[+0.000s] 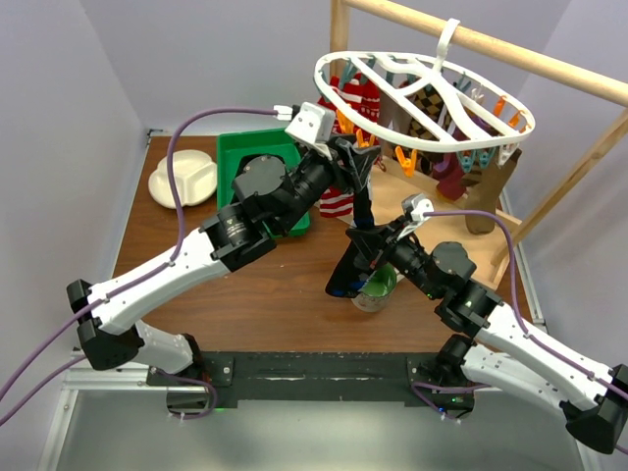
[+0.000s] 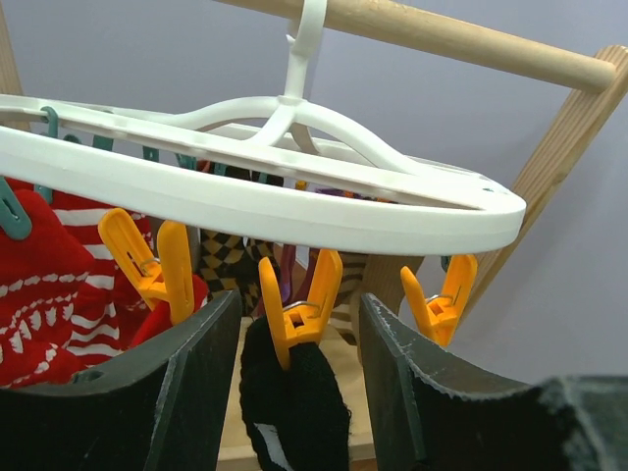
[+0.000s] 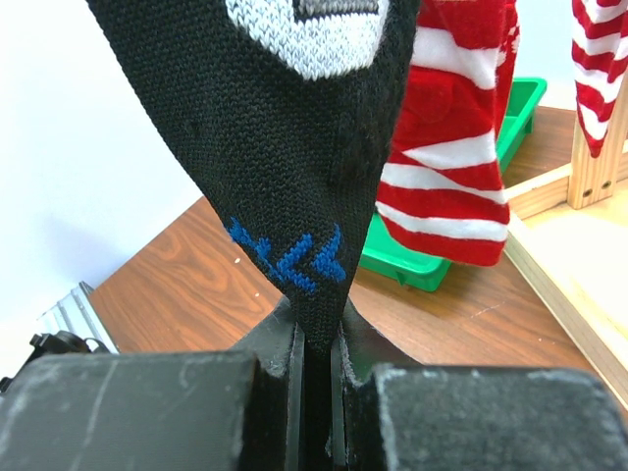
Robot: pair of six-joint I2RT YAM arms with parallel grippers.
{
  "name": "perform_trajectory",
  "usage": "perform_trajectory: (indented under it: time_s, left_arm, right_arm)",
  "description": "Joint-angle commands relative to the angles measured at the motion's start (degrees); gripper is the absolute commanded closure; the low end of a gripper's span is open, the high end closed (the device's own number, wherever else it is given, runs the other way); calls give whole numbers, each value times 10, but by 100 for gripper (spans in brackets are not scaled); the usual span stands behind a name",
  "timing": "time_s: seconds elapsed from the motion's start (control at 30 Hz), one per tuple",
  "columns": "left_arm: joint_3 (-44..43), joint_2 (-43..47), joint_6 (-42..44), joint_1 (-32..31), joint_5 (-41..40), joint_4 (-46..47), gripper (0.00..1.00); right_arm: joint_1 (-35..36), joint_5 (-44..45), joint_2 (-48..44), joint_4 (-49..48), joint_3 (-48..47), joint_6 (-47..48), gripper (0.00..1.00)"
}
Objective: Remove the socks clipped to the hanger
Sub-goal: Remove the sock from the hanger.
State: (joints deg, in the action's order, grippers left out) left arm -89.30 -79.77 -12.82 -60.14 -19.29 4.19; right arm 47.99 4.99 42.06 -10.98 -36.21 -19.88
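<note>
The white oval hanger [image 1: 422,103] hangs by its hook from a wooden pole, with orange clips along its rim. A long black sock [image 1: 364,211] hangs from one orange clip [image 2: 299,304]. My left gripper [image 2: 299,302] is open and straddles that clip, with a gap showing on each side. My right gripper [image 3: 319,339] is shut on the black sock's [image 3: 285,147] middle, just below its blue marks; in the top view this gripper [image 1: 370,240] is under the hanger's front rim. Red-and-white striped socks [image 2: 49,285], a checkered sock [image 2: 224,257] and a maroon sock [image 1: 453,182] hang clipped further round.
A green bin [image 1: 257,157] stands behind my left arm and a white divided dish [image 1: 183,182] is at the far left. A green-and-silver can [image 1: 376,289] sits on the table below my right gripper. The wooden frame's base [image 1: 461,216] and slanted post [image 1: 574,177] are on the right.
</note>
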Motion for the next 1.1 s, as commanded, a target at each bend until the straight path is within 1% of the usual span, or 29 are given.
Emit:
perform_trajectory:
  time_s: [0.0, 0.17, 0.2, 0.27, 0.33, 0.37, 0.43, 0.47, 0.57, 1.07]
  left_arm:
    - [-37, -10, 24, 0, -16, 35, 46]
    - [-45, -15, 25, 0, -15, 40, 49]
    - [-47, -17, 28, 0, -14, 39, 52]
    - [-51, -21, 29, 0, -13, 36, 56]
    - [-51, -21, 30, 0, -11, 36, 62]
    - [-52, -21, 31, 0, -11, 37, 70]
    - [-53, -22, 31, 0, -8, 37, 80]
    - [-52, -21, 32, 0, -5, 38, 88]
    - [-55, -21, 32, 0, -4, 35, 100]
    - [-65, -25, 29, 0, 8, 27, 100]
  right_arm:
    - [0, 3, 2, -12, -8, 1, 100]
    - [1, 2, 1, -10, -11, 0, 100]
    - [0, 2, 2, -10, -11, 1, 100]
    - [0, 1, 2, -7, -11, 1, 100]
    - [0, 1, 0, -6, -11, 0, 100]
    - [0, 2, -1, -4, -12, 0, 100]
    - [0, 2, -3, -4, -12, 0, 100]
    - [0, 3, -4, -1, -11, 0, 100]
    - [0, 4, -10, 3, -10, 2, 100]
    - [0, 19, -66, 43, 7, 7, 100]
